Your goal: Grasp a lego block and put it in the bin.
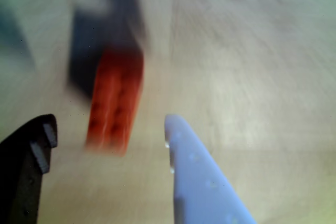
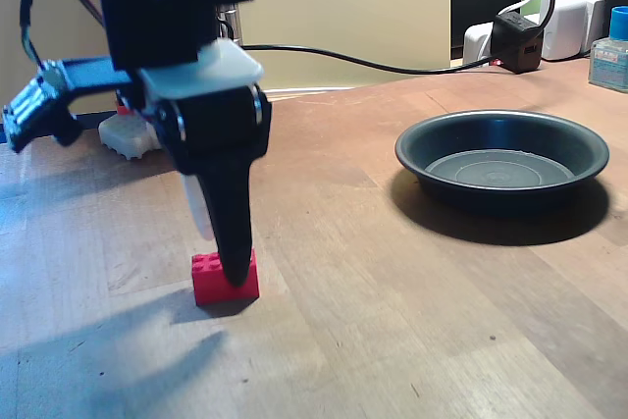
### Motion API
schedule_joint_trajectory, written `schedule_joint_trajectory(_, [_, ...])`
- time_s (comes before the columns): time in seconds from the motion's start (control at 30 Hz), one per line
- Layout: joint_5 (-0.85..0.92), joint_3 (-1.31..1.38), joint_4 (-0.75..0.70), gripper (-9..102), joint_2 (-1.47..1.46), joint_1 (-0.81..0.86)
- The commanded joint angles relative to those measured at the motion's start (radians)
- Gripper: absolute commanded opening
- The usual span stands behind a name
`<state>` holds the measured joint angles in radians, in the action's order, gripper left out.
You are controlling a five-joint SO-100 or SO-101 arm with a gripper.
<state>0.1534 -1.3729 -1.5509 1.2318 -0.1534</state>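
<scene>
The bright red lego block (image 2: 225, 278), studded in 2 rows, lies on the wooden bench (image 2: 412, 340), between the fingers of the wide-open hand (image 1: 107, 127), well apart from the bin (image 2: 502, 156).

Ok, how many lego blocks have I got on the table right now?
1. The red lego block lies on the wooden table, left of the bin in the fixed view, between the fingers of the open hand. The arm could hide another behind it.
</scene>
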Motion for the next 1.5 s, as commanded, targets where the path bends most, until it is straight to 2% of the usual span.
schedule_joint_trajectory(0.0, [0.009, 0.018, 0.012, 20, -0.014, 0.011])
schedule_joint_trajectory(0.2, [0.008, 0.014, 0.012, 20, -0.020, 0.011])
schedule_joint_trajectory(0.4, [0.012, 0.006, 0.012, 8, -0.029, 0.011])
schedule_joint_trajectory(0.93, [0.015, 0.003, 0.014, 7, -0.031, 0.011])
schedule_joint_trajectory(1.1, [0.015, 0.002, 0.014, -1, -0.031, 0.011])
schedule_joint_trajectory(1.47, [0.002, 0.012, -0.028, 0, -0.014, -0.003])
